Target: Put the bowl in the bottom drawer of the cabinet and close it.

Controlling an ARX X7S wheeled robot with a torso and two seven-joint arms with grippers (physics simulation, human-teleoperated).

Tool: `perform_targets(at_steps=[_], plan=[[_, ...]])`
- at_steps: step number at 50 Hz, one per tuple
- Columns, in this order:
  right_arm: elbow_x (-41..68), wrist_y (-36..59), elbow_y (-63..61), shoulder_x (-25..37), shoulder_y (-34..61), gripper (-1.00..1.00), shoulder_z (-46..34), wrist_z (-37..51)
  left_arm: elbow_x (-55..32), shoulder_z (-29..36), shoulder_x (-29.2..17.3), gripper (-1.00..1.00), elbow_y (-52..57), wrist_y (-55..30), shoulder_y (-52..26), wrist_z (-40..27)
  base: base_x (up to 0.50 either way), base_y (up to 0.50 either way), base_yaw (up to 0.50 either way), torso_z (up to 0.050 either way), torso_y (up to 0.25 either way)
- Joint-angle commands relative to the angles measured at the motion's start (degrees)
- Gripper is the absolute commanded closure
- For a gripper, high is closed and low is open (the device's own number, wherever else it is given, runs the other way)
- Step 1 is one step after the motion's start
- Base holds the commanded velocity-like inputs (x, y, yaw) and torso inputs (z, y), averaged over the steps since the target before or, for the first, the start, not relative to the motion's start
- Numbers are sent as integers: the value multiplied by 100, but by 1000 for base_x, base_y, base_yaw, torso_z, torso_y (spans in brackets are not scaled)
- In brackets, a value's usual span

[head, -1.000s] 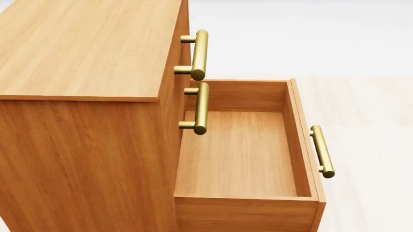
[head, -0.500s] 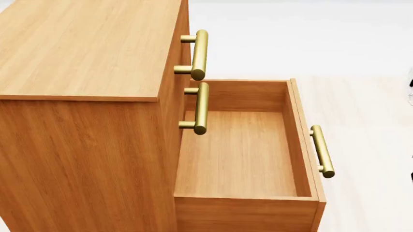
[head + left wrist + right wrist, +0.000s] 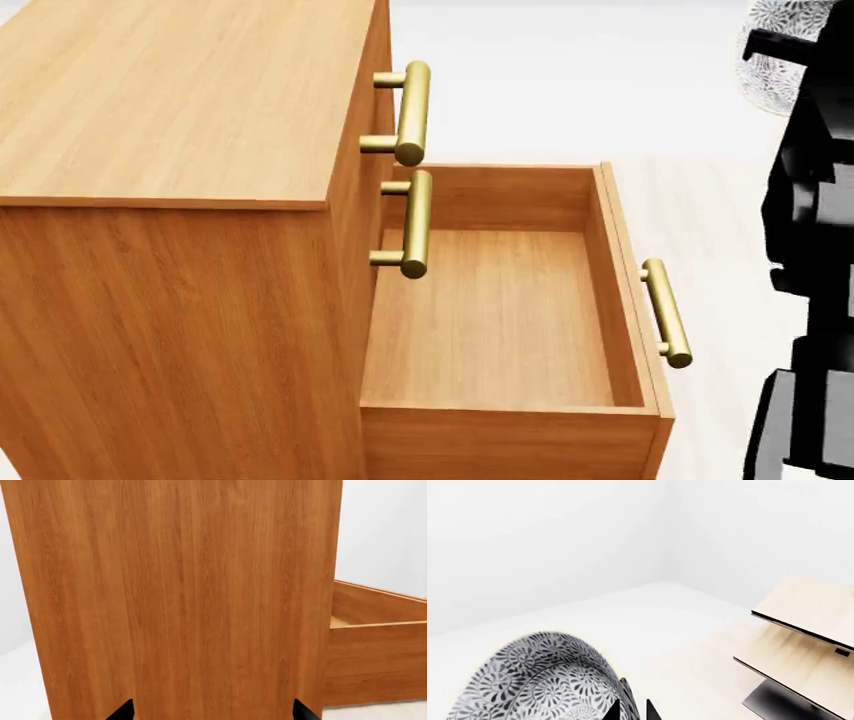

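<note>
Head view is showing the cabinet (image 3: 174, 200), a boxy orange-brown wood piece, filling the left side. Two brass bar handles (image 3: 411, 112) are sitting on its front, one above the other. Below them the bottom drawer (image 3: 497, 320) is standing pulled wide open, its wooden floor bare, with its own brass handle (image 3: 666, 313) on the outer face.

At the far right edge, the black right arm (image 3: 807, 230) is reaching in from the side. The bowl (image 3: 774, 50), white-grey with a fine floral pattern, is sitting at that arm's upper end in the top right corner, off to the side of the drawer and higher in the picture.

Right wrist view is showing the bowl (image 3: 540, 680) close up, with the right hand (image 3: 630, 711) gripping its rim, one dark fingertip on each side of the wall. A pale wood rack (image 3: 800, 645) is standing nearby on the light floor.

Left wrist view is facing the cabinet's side panel (image 3: 180, 595), the open drawer (image 3: 377, 655) showing beside it. The left hand (image 3: 212, 711) is spread wide, grasping nothing, only its two dark fingertips (image 3: 122, 711) visible.
</note>
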Motion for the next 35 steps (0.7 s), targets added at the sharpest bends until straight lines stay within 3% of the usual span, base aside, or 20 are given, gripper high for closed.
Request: perform_targets(at_steps=[1,3,35], plan=[[-237,-1166,2357,-426,1272,100,-354,-394,-18,8,-11,-100,-23,8,-22,-4,0,0,0,0,0],[-275,-1415,2884,-513,1488,100,-372,-440,-21,9,-19,-100,2,-10,-19,-10,0,0,0,0,0],[-761,-335,2903,-1020,1351,100,515,-1039,-41,42,-51,-100,43,-26,-19,-59,0,0,0,0,1]])
